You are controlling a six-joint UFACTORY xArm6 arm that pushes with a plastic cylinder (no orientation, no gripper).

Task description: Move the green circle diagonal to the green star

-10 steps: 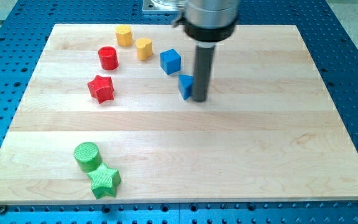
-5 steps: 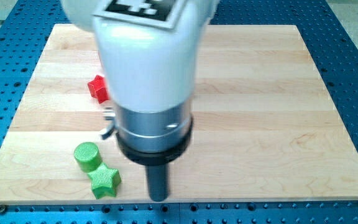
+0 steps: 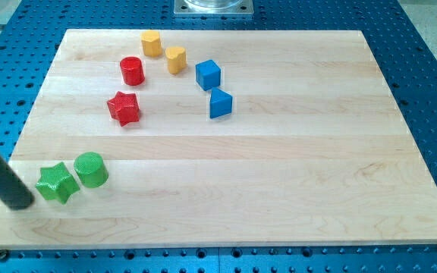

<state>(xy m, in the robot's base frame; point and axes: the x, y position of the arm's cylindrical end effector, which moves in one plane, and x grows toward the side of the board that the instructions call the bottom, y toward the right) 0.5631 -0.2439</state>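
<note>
The green circle [image 3: 91, 169] sits near the board's lower left. The green star [image 3: 57, 183] lies right beside it on its left and slightly lower, the two touching. My rod comes in from the view's left edge, and my tip [image 3: 20, 203] rests on the board just left of the green star, close to it or touching it.
A red star [image 3: 124, 108] and a red cylinder [image 3: 132, 70] sit at upper left. Two yellow blocks [image 3: 152, 43] [image 3: 176, 58] lie near the top edge. A blue cube [image 3: 209, 75] and a blue triangular block [image 3: 220, 104] sit near the top centre. The wooden board [image 3: 294, 174] lies on a blue perforated table.
The rod swept from the top centre down past the bottom and out to the lower left. The green star and circle shifted left and up; the star now lies left of the circle.
</note>
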